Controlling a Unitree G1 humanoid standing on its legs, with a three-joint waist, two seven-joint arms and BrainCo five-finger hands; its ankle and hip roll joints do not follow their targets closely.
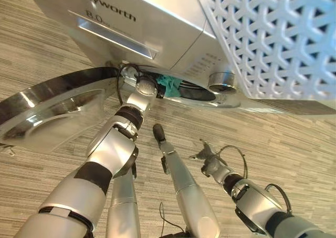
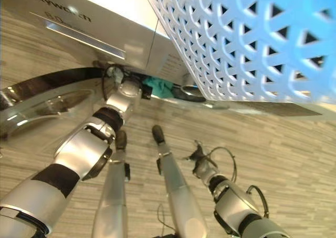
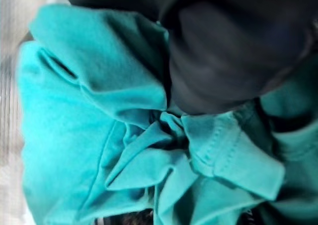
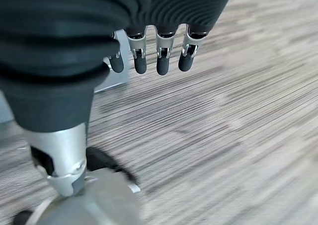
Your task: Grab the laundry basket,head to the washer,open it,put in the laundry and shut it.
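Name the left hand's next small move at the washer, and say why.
Probably push the teal cloth deeper into the drum and let go. The left arm reaches into the washer opening past the open door, and teal cloth sits at the opening's edge. The right hand hangs free over the floor.
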